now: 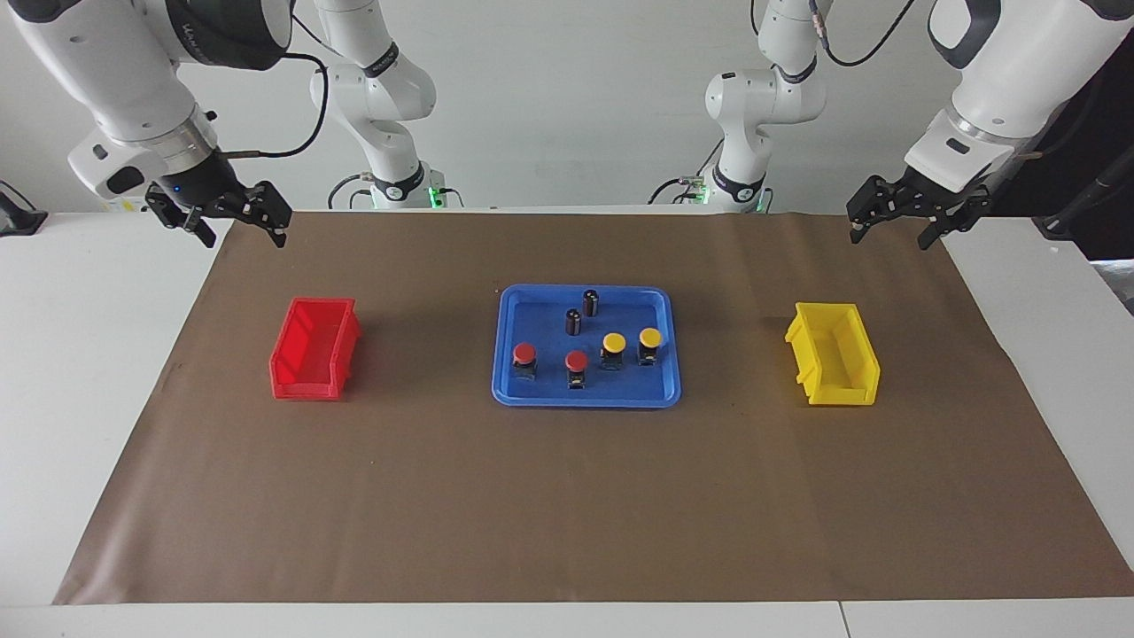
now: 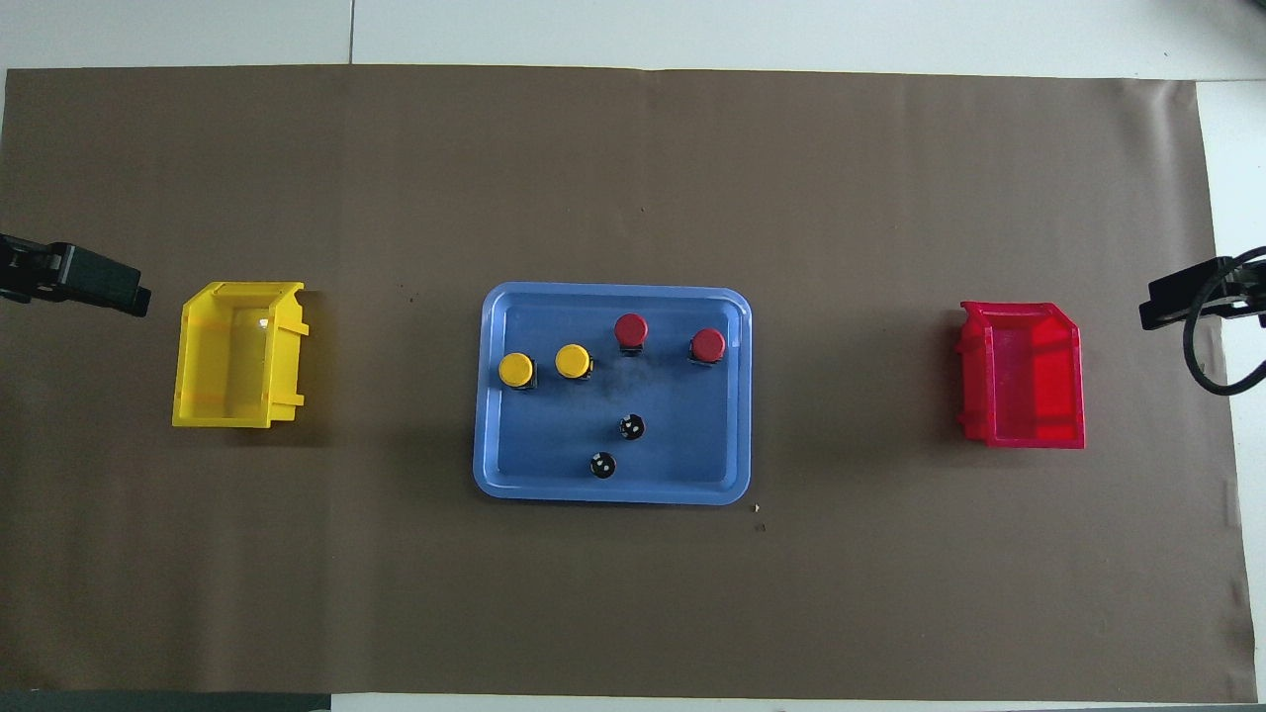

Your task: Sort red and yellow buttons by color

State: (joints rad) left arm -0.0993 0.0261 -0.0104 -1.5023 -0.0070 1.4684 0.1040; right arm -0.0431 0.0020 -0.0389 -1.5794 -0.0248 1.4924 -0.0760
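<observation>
Two red buttons [image 1: 524,354] [image 1: 577,361] and two yellow buttons [image 1: 614,342] [image 1: 650,338] stand upright in a row on a blue tray [image 1: 585,400] at the table's middle. The reds are toward the right arm's end, the yellows toward the left arm's end. They also show in the overhead view: reds [image 2: 631,327] [image 2: 708,344], yellows [image 2: 516,369] [image 2: 573,361]. My right gripper [image 1: 244,239] is open and empty, raised over the mat at its own end. My left gripper [image 1: 889,239] is open and empty, raised over the mat at its end.
Two dark capless cylinders [image 1: 591,302] [image 1: 574,321] stand on the tray, nearer to the robots than the buttons. A red bin [image 1: 314,350] sits toward the right arm's end, a yellow bin [image 1: 833,354] toward the left arm's end. A brown mat [image 1: 567,505] covers the table.
</observation>
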